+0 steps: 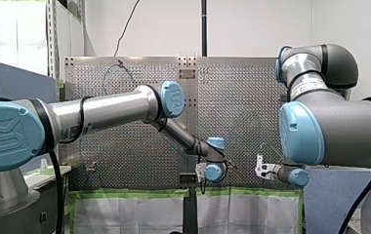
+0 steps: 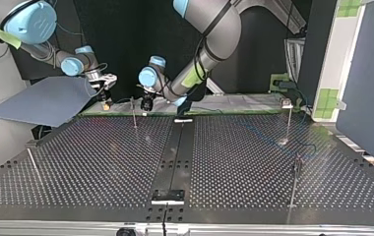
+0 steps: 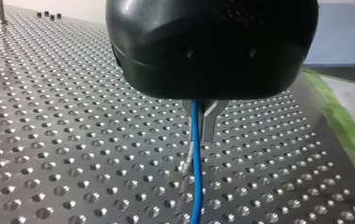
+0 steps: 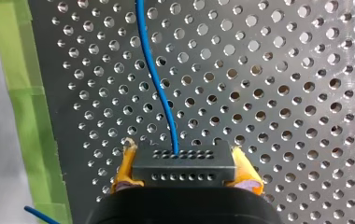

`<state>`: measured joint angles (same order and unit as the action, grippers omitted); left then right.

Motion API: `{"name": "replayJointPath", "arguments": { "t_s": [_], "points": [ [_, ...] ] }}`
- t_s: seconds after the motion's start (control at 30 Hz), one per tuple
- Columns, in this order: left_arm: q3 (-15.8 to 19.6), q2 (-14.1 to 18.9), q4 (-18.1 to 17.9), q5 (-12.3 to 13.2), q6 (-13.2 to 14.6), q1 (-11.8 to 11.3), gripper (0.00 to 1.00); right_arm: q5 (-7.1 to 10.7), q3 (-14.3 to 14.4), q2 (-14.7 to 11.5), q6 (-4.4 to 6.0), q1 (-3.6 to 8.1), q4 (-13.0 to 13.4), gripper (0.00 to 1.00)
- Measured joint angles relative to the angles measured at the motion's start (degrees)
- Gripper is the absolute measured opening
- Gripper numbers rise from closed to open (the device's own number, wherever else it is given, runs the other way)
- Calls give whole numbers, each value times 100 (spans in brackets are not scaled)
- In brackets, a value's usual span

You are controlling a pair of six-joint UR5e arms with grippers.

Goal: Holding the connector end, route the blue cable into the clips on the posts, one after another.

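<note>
Connector point(image 4: 185, 170) is clamped in my right gripper point(image 4: 182, 154), with the yellow pads point(image 4: 125, 165) squeezing it from both sides. Blue cable point(image 4: 159, 88) comes out of one of the connector's holes near the middle. From there it snakes ahead over the table point(image 4: 283, 93), just inside the green tape point(image 4: 31, 107) on the table's edge. My left gripper point(image 3: 202, 135) hangs just above the table with its metal fingers point(image 3: 208, 123) drawn together on the cable, which runs down between them onto the perforated top. A pale bit sits beside the cable just under the fingertips; can't tell what it is. In the top view both grippers are at the taped far edge. My right one is toward the far left corner and my left one is near the middle of that edge, just beside a thin post point(image 2: 134, 112). A second post point(image 2: 290, 120) stands at the far right corner, and a third post point(image 2: 296, 179) by the right edge, nearer the front. The cable shows only faintly across the table's right half, and I can't tell whether it sits in any clip.
</note>
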<state>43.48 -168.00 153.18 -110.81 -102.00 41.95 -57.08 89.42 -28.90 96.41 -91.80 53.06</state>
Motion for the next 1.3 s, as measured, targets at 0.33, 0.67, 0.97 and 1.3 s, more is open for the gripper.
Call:
{"name": "replayJointPath", "arguments": {
  "t_s": [0.33,0.67,0.97,1.3],
  "points": [
    [-50,2,-7,0,3,-134,0,-13,-247,18,-24,-14,-22,0],
    [-53,1,10,35,5,-182,7,-15,-376,19,-29,-21,-31,0],
    [-52,3,90,150,37,-183,19,-3,-472,19,-12,-26,-31,0],
    [-51,2,360,-34,301,-163,98,11,-474,19,-7,-34,-46,0]
  ]
}}
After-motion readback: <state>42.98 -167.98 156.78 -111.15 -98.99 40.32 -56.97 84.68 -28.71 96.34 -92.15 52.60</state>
